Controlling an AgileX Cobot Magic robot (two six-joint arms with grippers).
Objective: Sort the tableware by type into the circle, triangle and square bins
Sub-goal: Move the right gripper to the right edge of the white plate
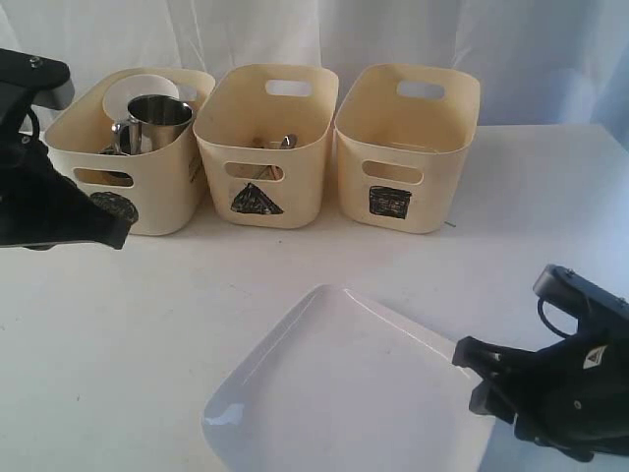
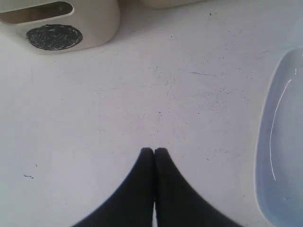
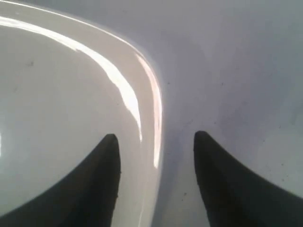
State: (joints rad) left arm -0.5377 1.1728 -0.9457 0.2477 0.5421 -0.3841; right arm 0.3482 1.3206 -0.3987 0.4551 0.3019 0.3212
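Observation:
A large white rounded-square plate (image 1: 344, 393) lies on the table in front of the bins. My right gripper (image 1: 470, 374) is open at the plate's right edge. In the right wrist view the rim (image 3: 151, 109) runs between the fingers of the right gripper (image 3: 156, 137), one over the plate and one over the table. My left gripper (image 2: 154, 150) is shut and empty above bare table, in front of the circle bin (image 1: 133, 172). That bin holds a steel mug (image 1: 159, 118) and a pale bowl (image 1: 138, 90). Cutlery (image 1: 280, 144) shows inside the triangle bin (image 1: 260, 147).
The square bin (image 1: 403, 147) stands at the right end of the row; I see nothing in it. White cloth hangs behind the bins. The plate's edge (image 2: 284, 142) shows in the left wrist view, and the circle bin's mark (image 2: 54, 37) is far from it.

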